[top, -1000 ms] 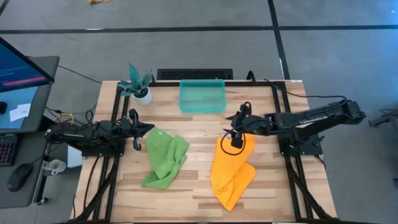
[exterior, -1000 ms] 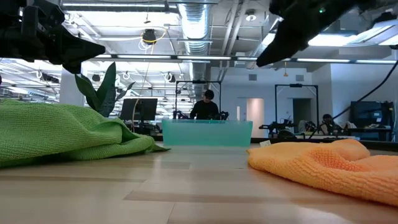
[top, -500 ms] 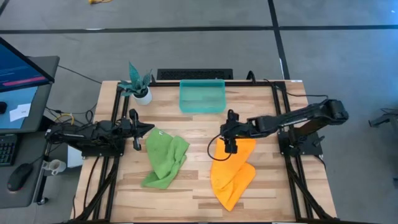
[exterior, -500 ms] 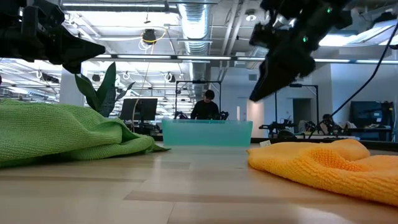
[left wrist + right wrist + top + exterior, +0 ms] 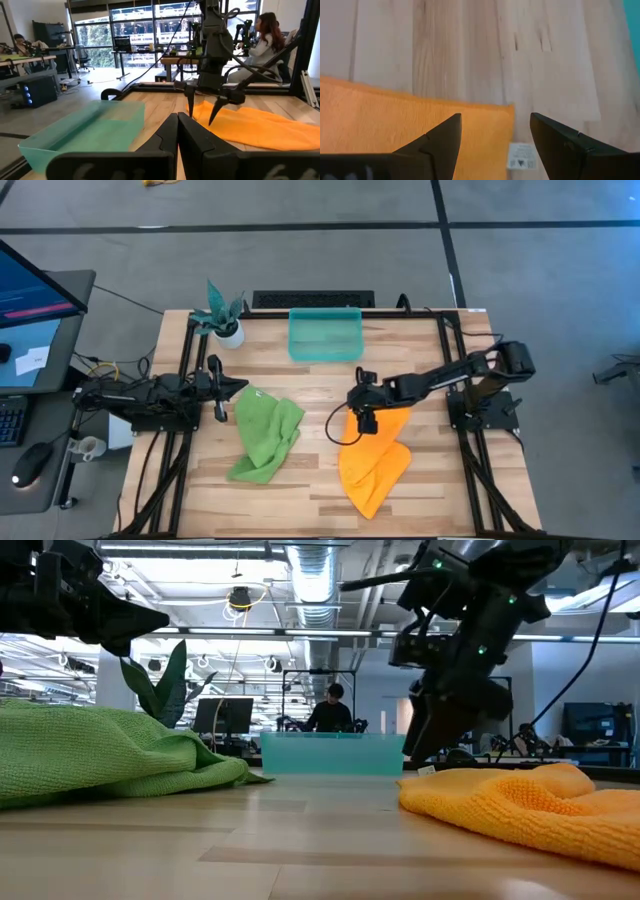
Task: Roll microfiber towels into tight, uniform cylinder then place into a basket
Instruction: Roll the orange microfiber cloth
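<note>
Wooden planks made up the worktop (image 5: 320, 480), which stood on a grey floor with a desk and monitor off to one side. Using the basket (image 5: 325, 334) as the landmark: one such translucent teal bin sat at the far middle edge of the worktop, with nothing visible in it.

Two microfiber towels lay on the worktop, both loose and unrolled. One lime green towel (image 5: 264, 436) lay crumpled nearer the front than the basket and toward the left arm's side. One orange-yellow towel (image 5: 375, 454) lay nearer the front than the basket and toward the right arm's side, well apart from it. A small white care label (image 5: 520, 155) showed at that towel's corner.

Two arms were in view. The right pincer (image 5: 364, 410) hung just over the orange-yellow towel's corner nearest the basket, its two fingers spread wide and pointing down, holding nothing. From the right wrist view the towel's edge and corner lay between the finger tips, with bare wood beyond. The left pincer (image 5: 222, 388) waited at the worktop's left edge, beside the green towel, its fingers pressed together and empty.

One small white pot with a teal plant (image 5: 222, 316) stood just left of the basket. Beyond the worktop, the low view showed one person (image 5: 332, 710) seated behind the basket.
</note>
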`<action>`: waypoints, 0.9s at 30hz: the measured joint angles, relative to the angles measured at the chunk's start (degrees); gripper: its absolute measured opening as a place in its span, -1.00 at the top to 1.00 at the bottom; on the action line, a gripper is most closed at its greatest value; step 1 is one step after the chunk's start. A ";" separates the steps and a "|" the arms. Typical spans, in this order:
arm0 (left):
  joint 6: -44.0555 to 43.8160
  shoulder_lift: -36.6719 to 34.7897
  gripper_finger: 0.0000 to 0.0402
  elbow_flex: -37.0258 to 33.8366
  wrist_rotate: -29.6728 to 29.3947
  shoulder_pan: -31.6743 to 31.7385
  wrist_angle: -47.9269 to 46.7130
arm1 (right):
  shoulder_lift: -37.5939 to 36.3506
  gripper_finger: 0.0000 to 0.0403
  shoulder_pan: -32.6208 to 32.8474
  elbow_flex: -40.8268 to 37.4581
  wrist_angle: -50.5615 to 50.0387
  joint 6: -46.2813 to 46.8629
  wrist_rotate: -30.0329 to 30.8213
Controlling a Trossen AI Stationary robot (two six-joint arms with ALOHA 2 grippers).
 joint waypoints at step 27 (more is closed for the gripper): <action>-3.15 1.33 1.00 0.00 4.51 -0.02 -0.50 | 11.98 -0.16 -6.28 9.60 -6.29 6.28 -9.39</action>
